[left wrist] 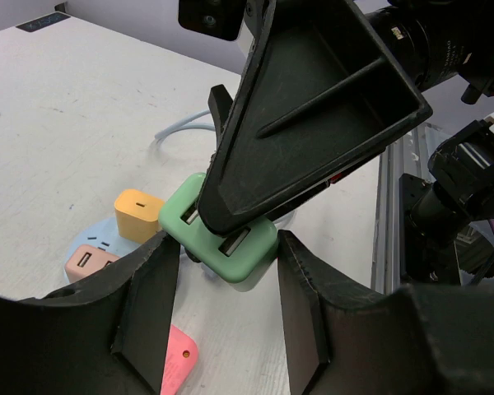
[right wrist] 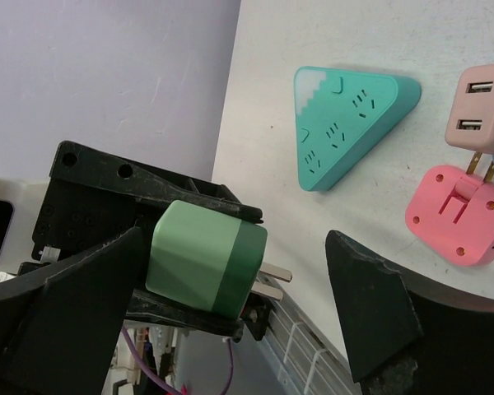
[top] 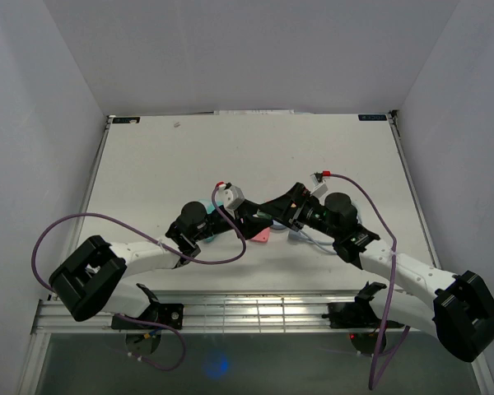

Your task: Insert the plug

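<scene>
The green plug (right wrist: 202, 267) is off the table at the lower left of the right wrist view. The left gripper (left wrist: 228, 239) clamps it top and bottom, and its two metal prongs (right wrist: 272, 281) point toward frame centre. The right gripper (right wrist: 235, 243) straddles it with jaws spread wide, neither finger touching. A teal socket block (right wrist: 350, 123), probably the target, lies flat at upper right near a beige USB charger (right wrist: 482, 107) and a pink adapter (right wrist: 457, 214). To do this well, the right gripper should close on the plug again. The left gripper should then let go, and the right arm should turn the prongs downward, square them to one pair of slots and press vertically. A tilted entry would likely skid the block sideways.
</scene>
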{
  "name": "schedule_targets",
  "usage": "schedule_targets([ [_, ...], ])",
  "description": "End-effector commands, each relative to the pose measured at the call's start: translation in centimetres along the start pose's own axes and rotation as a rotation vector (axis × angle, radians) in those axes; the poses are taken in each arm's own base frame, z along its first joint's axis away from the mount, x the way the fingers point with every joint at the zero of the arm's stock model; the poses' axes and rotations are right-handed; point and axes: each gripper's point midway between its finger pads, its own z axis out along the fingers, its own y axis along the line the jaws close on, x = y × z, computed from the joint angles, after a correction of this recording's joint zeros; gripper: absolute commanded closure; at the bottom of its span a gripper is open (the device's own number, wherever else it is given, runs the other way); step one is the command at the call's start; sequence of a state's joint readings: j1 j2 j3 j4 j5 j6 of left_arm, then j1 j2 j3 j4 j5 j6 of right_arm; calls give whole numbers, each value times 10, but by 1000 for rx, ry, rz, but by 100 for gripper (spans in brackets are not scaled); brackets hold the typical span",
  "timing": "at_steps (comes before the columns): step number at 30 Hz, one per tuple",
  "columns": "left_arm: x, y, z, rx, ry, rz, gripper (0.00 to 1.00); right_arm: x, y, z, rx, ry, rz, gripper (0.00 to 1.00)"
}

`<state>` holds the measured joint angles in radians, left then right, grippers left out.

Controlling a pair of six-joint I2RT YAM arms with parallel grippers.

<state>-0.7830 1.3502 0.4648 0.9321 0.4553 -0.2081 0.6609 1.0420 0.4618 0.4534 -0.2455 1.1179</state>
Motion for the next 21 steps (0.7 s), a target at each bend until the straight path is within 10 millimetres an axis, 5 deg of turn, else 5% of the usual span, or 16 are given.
schedule_targets([
  [1, -14, -6, 5, 31, -31, 10, 100, -18, 15, 4, -40, -57, -42, 3],
  [10, -8, -6, 8, 45, -6, 14, 100, -28, 20, 3, -13, -69, -91, 16],
  [21, 0, -1, 14, 39, 29, 22, 100, -30, 16, 2, 55, -41, -178, 20],
])
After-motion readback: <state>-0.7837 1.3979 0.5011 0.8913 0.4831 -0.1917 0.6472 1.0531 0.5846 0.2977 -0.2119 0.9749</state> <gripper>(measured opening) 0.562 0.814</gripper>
